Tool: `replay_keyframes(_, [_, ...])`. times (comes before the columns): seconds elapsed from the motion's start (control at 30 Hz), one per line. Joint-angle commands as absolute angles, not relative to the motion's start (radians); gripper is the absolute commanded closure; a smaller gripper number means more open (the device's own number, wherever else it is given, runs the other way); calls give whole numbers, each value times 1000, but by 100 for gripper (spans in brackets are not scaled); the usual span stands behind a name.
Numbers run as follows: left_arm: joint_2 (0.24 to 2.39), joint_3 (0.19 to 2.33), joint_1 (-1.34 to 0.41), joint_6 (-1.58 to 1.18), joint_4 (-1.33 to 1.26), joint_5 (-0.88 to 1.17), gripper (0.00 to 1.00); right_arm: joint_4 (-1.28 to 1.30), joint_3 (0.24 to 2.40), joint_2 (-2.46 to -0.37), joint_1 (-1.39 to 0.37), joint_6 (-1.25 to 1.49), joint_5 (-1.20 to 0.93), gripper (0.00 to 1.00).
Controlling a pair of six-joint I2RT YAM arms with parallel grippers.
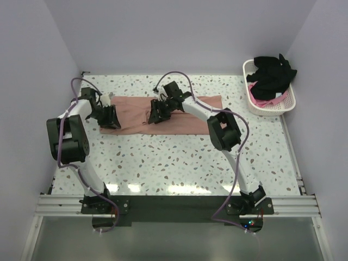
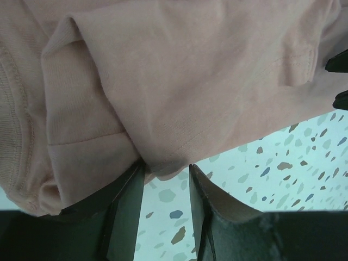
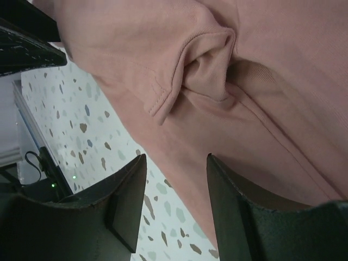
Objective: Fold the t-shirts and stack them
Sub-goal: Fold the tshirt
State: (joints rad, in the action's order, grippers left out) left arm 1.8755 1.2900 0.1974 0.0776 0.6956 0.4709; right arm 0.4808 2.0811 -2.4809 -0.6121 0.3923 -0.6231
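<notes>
Salmon-pink t-shirt [image 1: 182, 117] is spread lengthwise between the claws; its hem lies just ahead of the spread left gripper [image 2: 166, 179], nothing pinched. The right gripper [image 3: 174, 201], also spread, hovers mid-shirt. Three shirts are counted: black t-shirt [image 1: 272, 73] and brighter pink t-shirt [image 1: 261, 98] sit in the basket [image 1: 288, 103].

One camera overhead, one riding on each wrist.

The top camera is looking down from above and behind the arm bases, taking in the whole table [image 1: 179, 163] from well back. The left wrist camera is peering past its own fingers [image 2: 128, 201], very close to the salmon shirt [image 2: 190, 81] and the speckled tabletop. The right wrist camera is doing the same past its fingers [image 3: 128, 201], pressed close over that shirt. All three views are sharing the salmon shirt and the table under it.
</notes>
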Motion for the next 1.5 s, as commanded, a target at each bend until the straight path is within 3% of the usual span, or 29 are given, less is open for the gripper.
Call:
replay_keyframes(0.0, [1894, 1312, 213, 31, 664, 465, 56, 365, 2135, -2499, -637, 477, -632, 48])
replay_keyframes(0.2, [1925, 1345, 215, 17, 657, 483, 55, 316, 2160, -2539, -646, 518, -652, 48])
replay_keyframes(0.43, [1936, 1374, 215, 8, 640, 557, 69, 259, 2198, -2583, -646, 563, -670, 52])
replay_keyframes(0.53, [1940, 1385, 213, 8, 638, 560, 77, 253, 2215, -2602, -647, 563, -676, 58])
replay_keyframes(0.67, [1963, 1408, 213, -27, 630, 552, 85, 255, 2221, -2606, -646, 565, -666, 82])
replay_keyframes(0.73, [1988, 1433, 215, -38, 634, 537, 79, 261, 2221, -2606, -646, 563, -657, 89])
replay_keyframes(0.77, [1996, 1443, 215, -40, 630, 537, 66, 262, 2223, -2606, -646, 560, -654, 95])
replay_keyframes(0.87, [2008, 1465, 215, -48, 618, 529, 57, 270, 2224, -2606, -644, 549, -649, 100])
replay_keyframes(1.37, [2126, 1600, 216, -54, 606, 548, 57, 281, 2207, -2602, -643, 537, -660, 100])
replay_keyframes(1.47, [2144, 1614, 216, -60, 606, 516, 53, 281, 2207, -2600, -644, 537, -660, 100])
